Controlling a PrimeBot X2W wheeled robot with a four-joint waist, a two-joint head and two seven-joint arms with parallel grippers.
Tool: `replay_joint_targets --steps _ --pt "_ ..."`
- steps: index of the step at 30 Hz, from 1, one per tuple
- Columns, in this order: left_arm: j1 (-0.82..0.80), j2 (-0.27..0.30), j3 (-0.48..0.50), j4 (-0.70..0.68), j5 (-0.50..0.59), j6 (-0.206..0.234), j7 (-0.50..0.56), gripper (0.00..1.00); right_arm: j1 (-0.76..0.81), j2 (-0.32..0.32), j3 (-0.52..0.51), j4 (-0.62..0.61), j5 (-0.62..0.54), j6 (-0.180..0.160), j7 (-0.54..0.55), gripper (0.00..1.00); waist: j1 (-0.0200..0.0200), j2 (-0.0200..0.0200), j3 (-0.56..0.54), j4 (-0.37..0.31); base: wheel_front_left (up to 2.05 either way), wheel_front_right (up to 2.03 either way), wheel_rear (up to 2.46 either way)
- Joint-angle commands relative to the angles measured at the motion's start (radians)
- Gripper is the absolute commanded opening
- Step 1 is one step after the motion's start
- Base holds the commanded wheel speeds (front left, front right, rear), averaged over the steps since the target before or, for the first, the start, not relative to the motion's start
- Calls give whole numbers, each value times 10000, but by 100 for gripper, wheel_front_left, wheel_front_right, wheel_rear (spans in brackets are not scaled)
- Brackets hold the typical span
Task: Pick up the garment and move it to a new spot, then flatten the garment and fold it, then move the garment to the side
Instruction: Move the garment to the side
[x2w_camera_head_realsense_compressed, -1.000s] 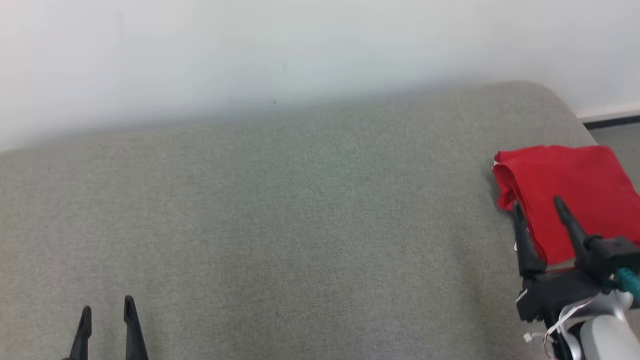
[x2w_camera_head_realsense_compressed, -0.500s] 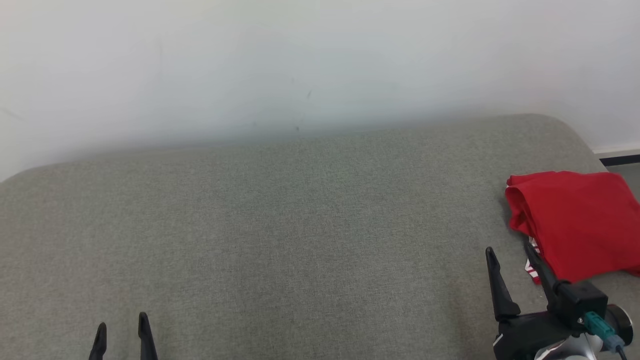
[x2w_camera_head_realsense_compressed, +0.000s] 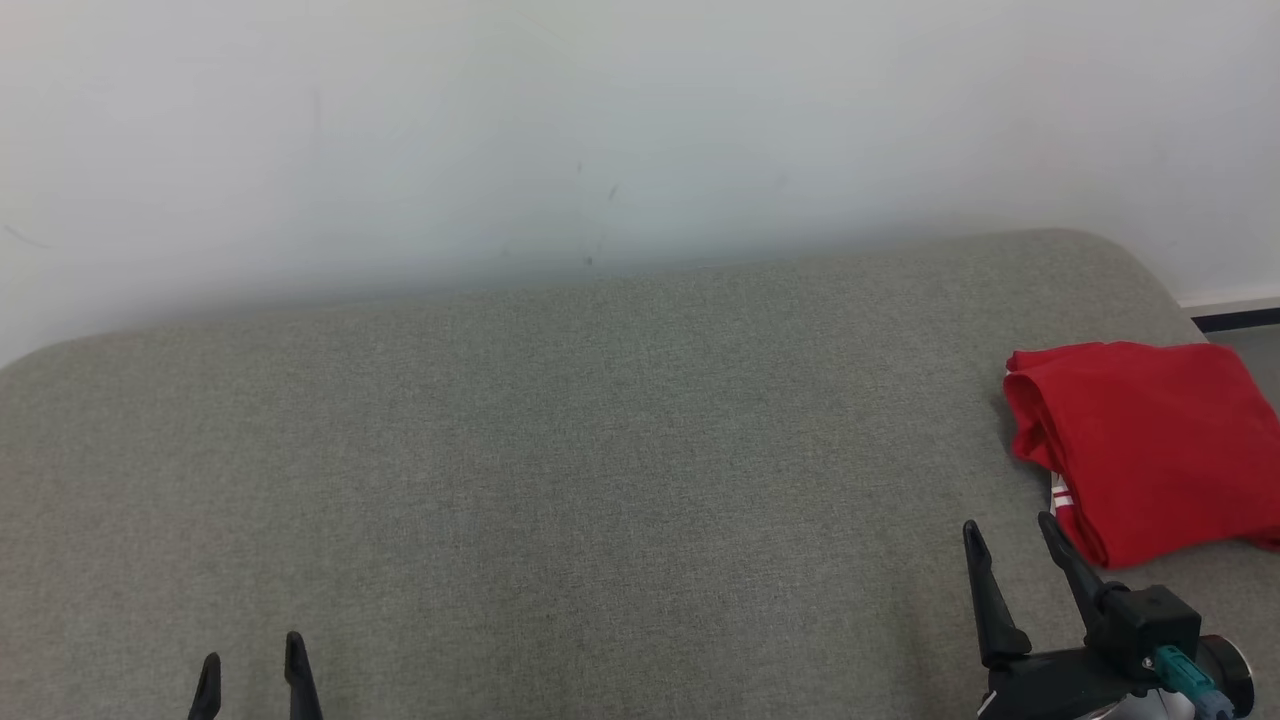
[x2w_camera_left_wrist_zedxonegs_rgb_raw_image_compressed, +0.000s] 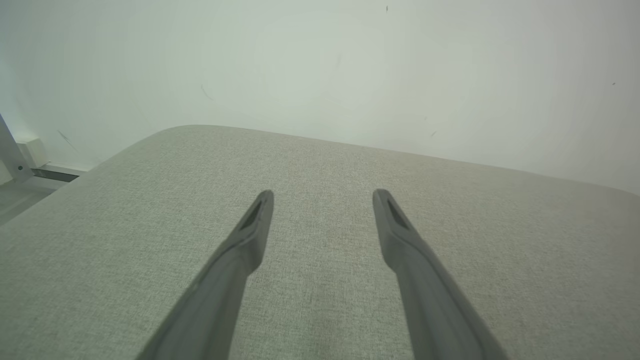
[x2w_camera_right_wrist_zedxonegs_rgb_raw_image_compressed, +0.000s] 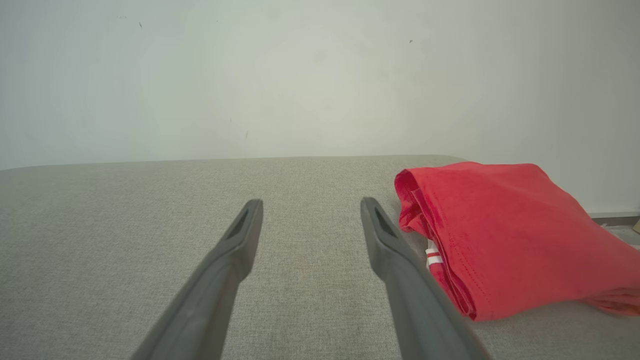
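From my end, the garment (x2w_camera_head_realsense_compressed: 1140, 440) is red cloth folded into a rough rectangle. It lies on the far right end of the grey cushion (x2w_camera_head_realsense_compressed: 600, 450), close to the right edge, and part of it runs off the right side of the head view. The folded layers bunch up along its left side. At its near left corner a small patch of white and red stripes (x2w_camera_right_wrist_zedxonegs_rgb_raw_image_compressed: 433, 256) peeks out from between the layers. It may be trim or a tag, but it is too small for me to read. The right gripper (x2w_camera_head_realsense_compressed: 1006, 522) sits low at the right of the head view with its two dark fingers spread wide and nothing between them. The tip of its right finger is just beside the striped corner, and its left finger stands over bare cushion. A teal plug (x2w_camera_head_realsense_compressed: 1175, 668) sticks out of its black body. The left gripper (x2w_camera_head_realsense_compressed: 251, 650) is at the lower left, well apart from the garment. Its fingers are likewise wide apart over bare fabric and it holds nothing. A pale wall (x2w_camera_head_realsense_compressed: 600, 100) with a few faint scuffs rises behind the cushion. At the far right a dark skirting (x2w_camera_head_realsense_compressed: 1238, 320) meets a strip of grey floor (x2w_camera_head_realsense_compressed: 1255, 350).
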Motion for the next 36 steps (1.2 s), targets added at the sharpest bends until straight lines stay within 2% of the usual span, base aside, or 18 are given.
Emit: replay_joint_targets --steps 1,36 --pt "94 -10 -14 -39 4 43 -28 100 31 23 10 12 -27 0 -33 100 0 0 9 -9 0 0 0" --pt "179 -11 -129 -154 228 147 -27 100 -54 148 246 105 88 0 -79 100 0 0 44 -12 0 0 0"
